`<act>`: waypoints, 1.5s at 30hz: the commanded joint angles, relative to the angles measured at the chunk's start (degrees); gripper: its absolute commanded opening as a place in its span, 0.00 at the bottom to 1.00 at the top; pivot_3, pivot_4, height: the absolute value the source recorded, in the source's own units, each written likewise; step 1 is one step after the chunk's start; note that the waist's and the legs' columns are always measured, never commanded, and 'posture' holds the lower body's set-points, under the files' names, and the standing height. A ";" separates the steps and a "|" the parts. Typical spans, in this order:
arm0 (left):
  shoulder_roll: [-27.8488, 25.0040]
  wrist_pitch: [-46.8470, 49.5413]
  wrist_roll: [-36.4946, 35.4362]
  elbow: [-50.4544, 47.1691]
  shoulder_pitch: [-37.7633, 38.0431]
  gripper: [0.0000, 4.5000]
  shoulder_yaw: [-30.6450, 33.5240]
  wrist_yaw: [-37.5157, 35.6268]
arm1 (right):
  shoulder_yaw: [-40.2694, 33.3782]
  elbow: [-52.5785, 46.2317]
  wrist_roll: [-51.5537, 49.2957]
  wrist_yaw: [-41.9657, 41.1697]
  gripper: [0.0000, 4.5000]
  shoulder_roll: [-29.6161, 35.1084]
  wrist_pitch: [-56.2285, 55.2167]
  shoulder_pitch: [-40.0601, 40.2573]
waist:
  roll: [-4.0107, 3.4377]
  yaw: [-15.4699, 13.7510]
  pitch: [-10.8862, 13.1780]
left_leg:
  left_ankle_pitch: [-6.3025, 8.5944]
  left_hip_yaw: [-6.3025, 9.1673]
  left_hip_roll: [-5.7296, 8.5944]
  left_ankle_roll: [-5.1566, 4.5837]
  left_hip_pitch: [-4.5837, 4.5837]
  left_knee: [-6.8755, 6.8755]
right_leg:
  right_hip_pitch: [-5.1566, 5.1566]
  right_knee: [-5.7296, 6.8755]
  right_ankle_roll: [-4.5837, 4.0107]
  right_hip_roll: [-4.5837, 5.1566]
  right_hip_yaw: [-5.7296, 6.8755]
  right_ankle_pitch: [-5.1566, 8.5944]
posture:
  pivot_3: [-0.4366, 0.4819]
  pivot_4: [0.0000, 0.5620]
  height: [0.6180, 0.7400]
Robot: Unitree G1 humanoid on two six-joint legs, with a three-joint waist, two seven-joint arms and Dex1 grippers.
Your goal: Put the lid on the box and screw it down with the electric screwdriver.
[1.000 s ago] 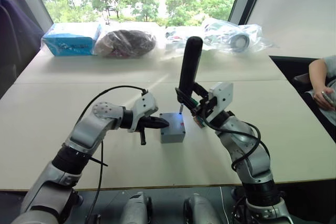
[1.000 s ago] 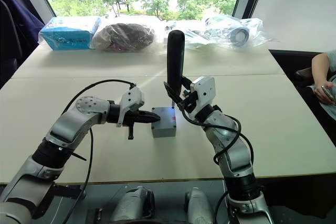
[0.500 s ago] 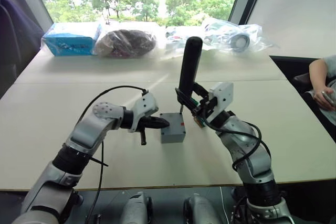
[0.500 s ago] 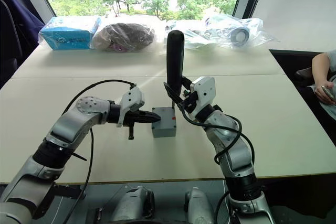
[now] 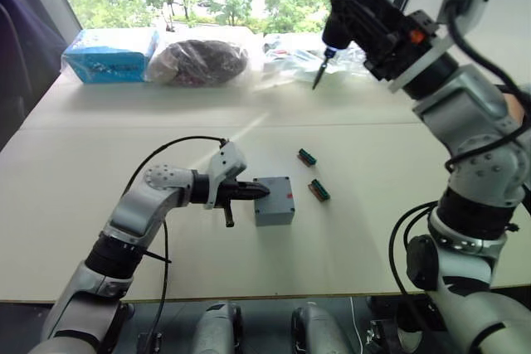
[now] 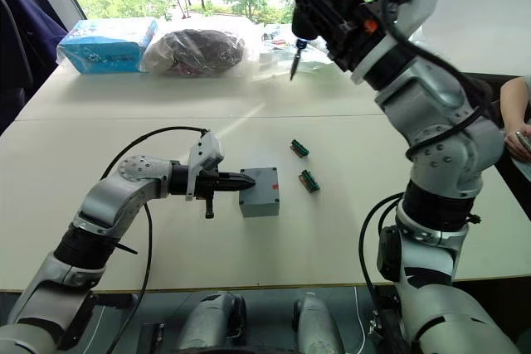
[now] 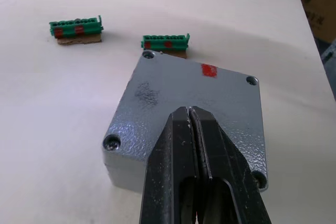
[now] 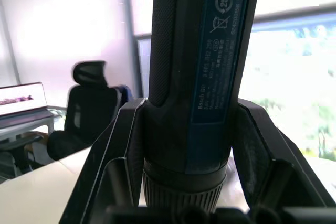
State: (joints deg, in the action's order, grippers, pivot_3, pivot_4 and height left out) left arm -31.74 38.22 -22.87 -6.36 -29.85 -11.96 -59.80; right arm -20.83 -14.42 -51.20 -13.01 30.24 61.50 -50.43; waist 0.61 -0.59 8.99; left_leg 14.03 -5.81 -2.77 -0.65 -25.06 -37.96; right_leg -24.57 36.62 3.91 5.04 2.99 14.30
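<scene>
Connectors (image 5: 314,173) just beside box (image 5: 275,201)

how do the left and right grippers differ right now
The left gripper is down at table height, fingers shut with nothing between them, tips against the lid on the box. The right gripper is raised high above the table's far side, shut on the electric screwdriver, whose bit points down in the air. The left reaches sideways and level; the right is lifted and angled. Both have two black fingers.
</scene>
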 commanded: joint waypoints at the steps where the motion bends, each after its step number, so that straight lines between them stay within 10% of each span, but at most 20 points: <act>1: -4.02 2.03 -2.74 -7.23 -1.40 0.00 1.22 -3.59 | -1.87 6.62 -1.74 2.09 0.40 8.52 17.69 -0.87 | 0.00 0.13 0.10 | 0.00 0.00 0.00 0.00 -0.07 -0.03 | -0.02 -0.07 -0.01 0.01 0.00 0.00 | 0.48 0.27 1.00; 10: -6.37 5.07 -6.86 -17.44 -1.72 0.00 -0.45 -4.86 | 7.14 22.90 -2.21 -4.64 0.40 23.47 31.00 5.88 | -0.53 1.07 0.56 | 0.24 -0.26 0.21 -0.42 -0.43 0.05 | -0.28 -0.49 0.50 -0.11 -0.20 -0.29 | 0.48 0.27 1.00; 25: -7.18 5.39 -7.35 -19.14 1.95 0.00 0.58 -1.53 | 21.72 36.99 10.88 -14.18 0.40 22.17 25.08 0.99 | -0.48 1.17 0.66 | 0.22 -0.26 0.11 -0.40 -0.42 -0.07 | -0.30 -0.48 0.64 -0.41 -0.43 -0.36 | 0.48 0.27 1.00; 31: -8.67 5.58 -7.77 -18.75 2.83 0.00 1.95 -0.76 | 24.35 37.94 15.09 -18.69 0.96 22.38 23.16 1.03 | -0.48 1.18 0.65 | 0.22 -0.27 0.11 -0.40 -0.38 -0.10 | -0.26 -0.48 0.65 -0.41 -0.45 -0.36 | 0.48 0.27 1.00; 33: -9.00 6.05 -8.39 -18.41 2.91 0.00 2.86 -0.51 | 24.17 37.95 16.22 -19.40 0.98 22.13 22.59 0.94 | -0.47 1.19 0.65 | 0.22 -0.27 0.10 -0.40 -0.37 -0.11 | -0.25 -0.47 0.65 -0.41 -0.45 -0.36 | 0.48 0.27 1.00; 41: -14.54 11.04 -12.45 -15.65 8.02 0.00 15.12 2.38 | 17.05 23.10 14.92 -29.45 0.98 27.97 11.58 5.43 | -0.49 1.25 0.66 | 0.22 -0.28 0.06 -0.39 -0.37 -0.11 | -0.29 -0.43 0.69 -0.44 -0.44 -0.38 | 0.48 0.27 1.00; 45: -19.55 15.60 -16.93 -20.33 17.40 0.00 22.11 1.67 | 5.20 1.18 6.24 -39.45 0.98 29.38 6.17 21.09 | -0.32 1.12 0.68 | 0.23 -0.24 -0.03 -0.37 -0.36 -0.05 | -0.26 -0.48 0.73 -0.43 -0.39 -0.35 | 0.48 0.27 1.00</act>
State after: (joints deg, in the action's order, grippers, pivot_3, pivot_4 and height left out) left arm -49.50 51.94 -36.88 -23.16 -14.42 5.76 -57.41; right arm -10.39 -3.04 -39.90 -47.45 59.24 70.00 -33.42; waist 0.28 0.53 9.67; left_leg 14.27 -6.00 -2.84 -1.01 -25.43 -37.97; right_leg -24.80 36.14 4.69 4.61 2.63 13.99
